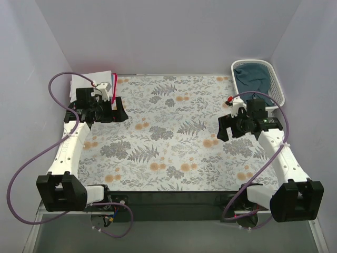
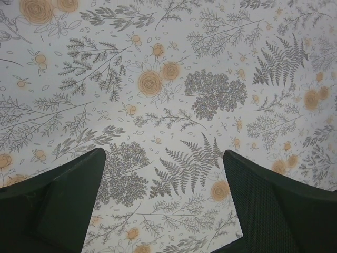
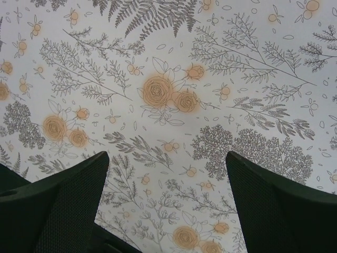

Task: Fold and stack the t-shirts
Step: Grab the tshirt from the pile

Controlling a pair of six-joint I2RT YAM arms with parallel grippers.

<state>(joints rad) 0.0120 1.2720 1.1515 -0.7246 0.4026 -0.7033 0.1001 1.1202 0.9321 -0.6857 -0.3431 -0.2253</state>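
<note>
A dark slate-blue t-shirt (image 1: 251, 78) lies crumpled inside the white mesh basket (image 1: 277, 87) at the far right corner. At the far left corner a folded white t-shirt (image 1: 87, 79) lies on top of a pile, and a red edge (image 1: 114, 87) shows at its right side. My left gripper (image 1: 120, 109) hovers just in front of that pile, open, with only the floral cloth between its fingers (image 2: 73, 200). Over the cloth, in front of the basket, my right gripper (image 1: 225, 126) is open and holds nothing; its fingers (image 3: 279, 205) frame bare cloth.
A floral tablecloth (image 1: 168, 132) covers the table. Pale walls close in the back and both sides. Purple cables loop off each arm, the left one (image 1: 31, 158) out past the table's left edge.
</note>
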